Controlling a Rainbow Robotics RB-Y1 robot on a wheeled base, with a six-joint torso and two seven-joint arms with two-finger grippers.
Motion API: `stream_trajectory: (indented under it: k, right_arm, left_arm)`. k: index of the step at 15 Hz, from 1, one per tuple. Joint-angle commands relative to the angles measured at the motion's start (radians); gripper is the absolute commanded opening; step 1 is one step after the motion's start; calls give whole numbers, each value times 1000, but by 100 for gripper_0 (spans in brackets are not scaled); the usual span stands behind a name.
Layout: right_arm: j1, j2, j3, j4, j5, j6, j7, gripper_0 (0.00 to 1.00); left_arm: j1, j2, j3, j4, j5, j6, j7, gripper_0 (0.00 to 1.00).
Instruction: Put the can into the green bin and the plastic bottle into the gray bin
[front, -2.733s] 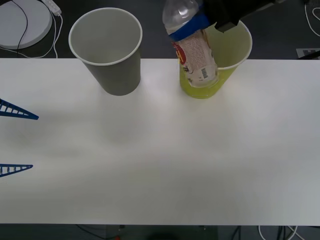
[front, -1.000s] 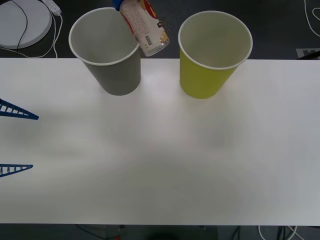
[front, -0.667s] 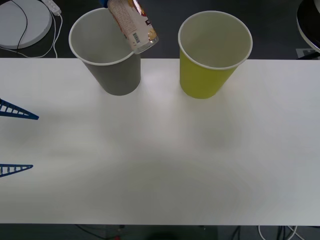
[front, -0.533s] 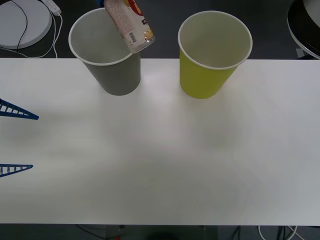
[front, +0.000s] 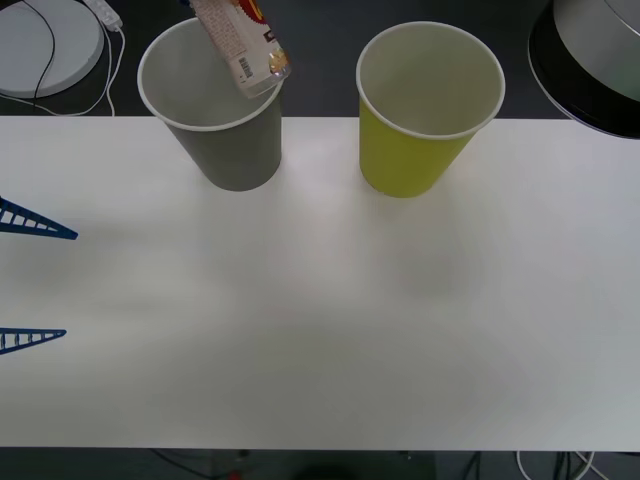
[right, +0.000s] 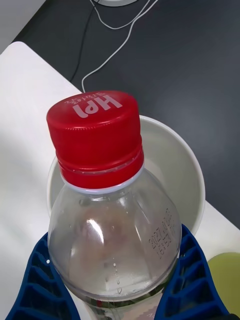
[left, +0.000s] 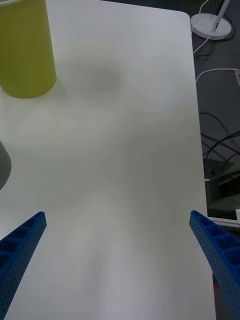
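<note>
While the right end effector (right: 117, 292) holds one plastic bottle (front: 238, 45) clamped between its two blue ribbed fingers (right: 192, 285), the bottle hangs tilted over the gray bin (front: 213, 105), its base lowest and overlapping the bin's white rim at about 2 o'clock of the opening. In the right wrist view the red cap (right: 95, 135) points away from the fingers, with the bin's pale inside directly behind it — the fingers grip the clear shoulder just below the neck.

Bins counted: two. In the front view the gray bin stands at 11 o'clock on the white table (front: 320, 320); the green bin (front: 428, 105) stands at 1 o'clock, upright, well apart from its neighbour, its inside pale with nothing visible in it.

The left end effector (left: 117, 280) is spread wide, grasping nothing — its two blue fingertips (front: 35, 225) show at 9 o'clock of the front view, high over bare table.
</note>
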Motion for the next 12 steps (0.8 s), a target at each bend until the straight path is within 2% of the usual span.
stream_trajectory:
  k: [1,8,9,10,11,12]
  right_arm:
    - [-9,21,8,29,-4,0,0,0]
    - [-29,49,37,60,-20,11,0,0]
    - [-32,49,37,65,-21,11,2,37]
    - [-32,49,36,66,-21,11,2,95]
    - [-32,49,36,68,-23,16,2,100]
    - [-32,49,36,66,-23,26,5,100]
  left_arm:
    - [0,0,0,0,0,0,0,100]
    - [0,0,0,0,0,0,0,100]
    - [0,0,0,0,0,0,0,100]
    - [0,0,0,0,0,0,0,100]
    - [0,0,0,0,0,0,0,100]
    - [0,0,0,0,0,0,0,100]
